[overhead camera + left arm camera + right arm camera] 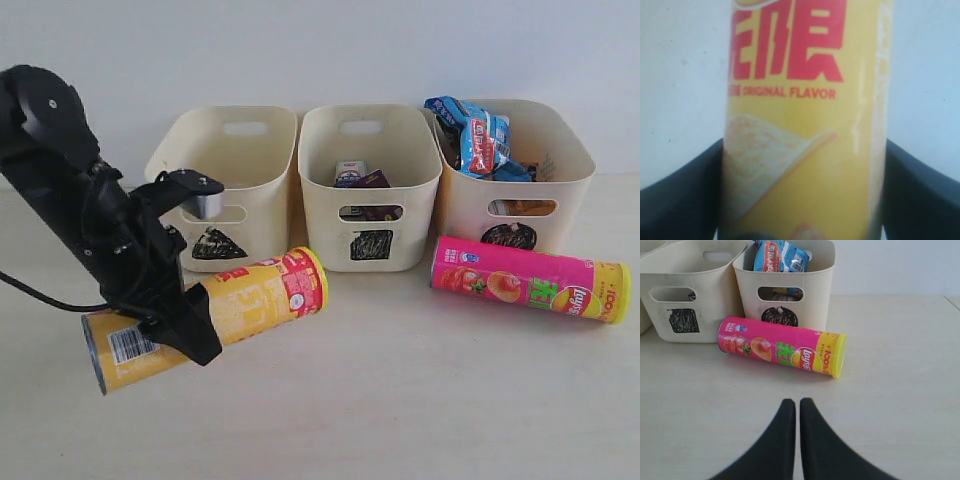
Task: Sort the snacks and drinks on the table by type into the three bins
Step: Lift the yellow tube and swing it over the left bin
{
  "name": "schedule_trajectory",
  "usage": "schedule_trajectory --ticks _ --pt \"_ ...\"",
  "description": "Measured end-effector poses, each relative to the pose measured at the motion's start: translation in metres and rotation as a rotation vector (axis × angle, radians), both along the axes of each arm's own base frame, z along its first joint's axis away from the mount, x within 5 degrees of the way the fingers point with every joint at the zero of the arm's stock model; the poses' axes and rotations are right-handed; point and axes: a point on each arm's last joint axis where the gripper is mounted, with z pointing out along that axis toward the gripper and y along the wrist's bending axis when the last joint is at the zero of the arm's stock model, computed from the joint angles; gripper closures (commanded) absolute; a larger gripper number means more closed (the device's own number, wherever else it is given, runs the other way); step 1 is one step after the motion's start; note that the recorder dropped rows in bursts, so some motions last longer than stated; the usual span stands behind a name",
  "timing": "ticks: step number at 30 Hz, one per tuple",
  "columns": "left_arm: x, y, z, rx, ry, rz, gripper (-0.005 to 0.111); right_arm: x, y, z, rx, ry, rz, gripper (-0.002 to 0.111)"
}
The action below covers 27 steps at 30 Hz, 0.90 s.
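On the left of the bench [400, 400], near side: my left gripper [180, 320] is clamped across the yellow chip tube [255, 298], one dark finger [675, 205] on each side of it. The tube lies tilted, its red-labelled end just in front of the triangle bin [265, 170]; whether its barcode end touches the bench I cannot tell.

Centre, far side: the square bin [405, 200] holds the white and blue carton [350, 172] and the dark purple carton [376, 180].

Right, far side: the circle bin [565, 180] holds the blue packets [480, 140], heaped above its rim; the orange-brown bag [522, 208] shows through its handle cutout.

Right, nearer: the pink chip tube [530, 282] lies flat on the bench just in front of the circle bin, its yellow end to the right. My right gripper [797, 407] hangs on the tube's near side, apart from it, jaws together and holding nothing.
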Motion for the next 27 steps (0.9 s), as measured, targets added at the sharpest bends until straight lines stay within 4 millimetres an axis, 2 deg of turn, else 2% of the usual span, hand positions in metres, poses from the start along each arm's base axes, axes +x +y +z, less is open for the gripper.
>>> schedule_trajectory --ticks 7,11,17,24,27 --pt "-0.015 0.005 0.048 -0.054 -0.118 0.039 0.103 0.000 0.000 0.000 0.000 0.000 0.000 0.108" --pt "-0.015 0.007 0.065 -0.094 -0.198 0.125 0.103 0.000 0.000 0.000 0.000 0.000 0.000 0.108" --pt "0.002 0.005 0.082 -0.172 -0.355 0.264 0.103 0.000 0.000 0.000 0.000 0.000 0.000 0.108" --pt "0.029 0.002 0.115 -0.302 -0.584 0.411 0.103 0.000 0.000 0.000 0.000 0.000 0.000 0.108" --pt "0.046 -0.003 0.116 -0.325 -0.614 0.439 0.103 0.000 0.000 0.000 0.000 0.000 0.000 0.108"
